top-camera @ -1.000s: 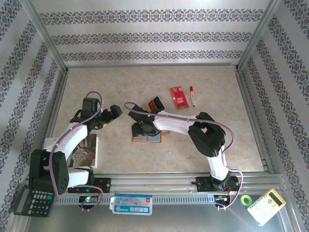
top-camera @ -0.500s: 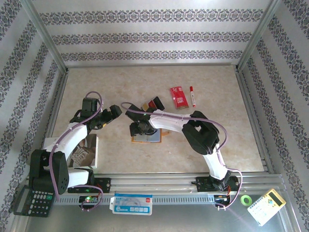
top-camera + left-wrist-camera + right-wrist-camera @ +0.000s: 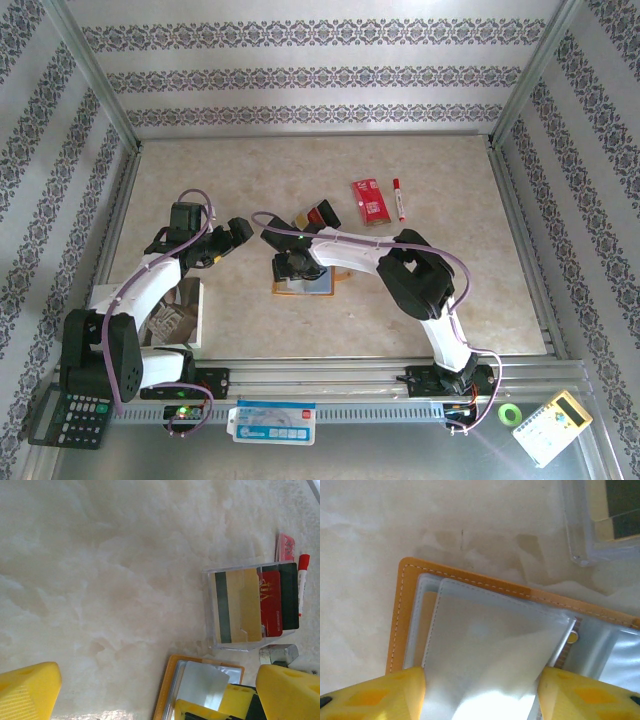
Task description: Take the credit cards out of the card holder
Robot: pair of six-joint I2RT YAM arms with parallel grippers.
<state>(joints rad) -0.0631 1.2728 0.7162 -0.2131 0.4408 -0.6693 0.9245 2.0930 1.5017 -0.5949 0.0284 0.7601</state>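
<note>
— Where is the card holder?
— It lies open at mid-surface. My right fingers stand apart astride one clear pocket, and I can't tell whether they pinch it. My left fingers gape wide, near its left.
— Advice?
— I'd catch a card's edge, not the film, and draw it straight out.
— Count?
— One holder. Three credit cards, tan, red and black, sit in one clear box just beyond it.

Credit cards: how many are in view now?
3, all overlapping in the clear box: tan card, then red card, then black card nearest the marker. Others may be hidden in the card holder.
</note>
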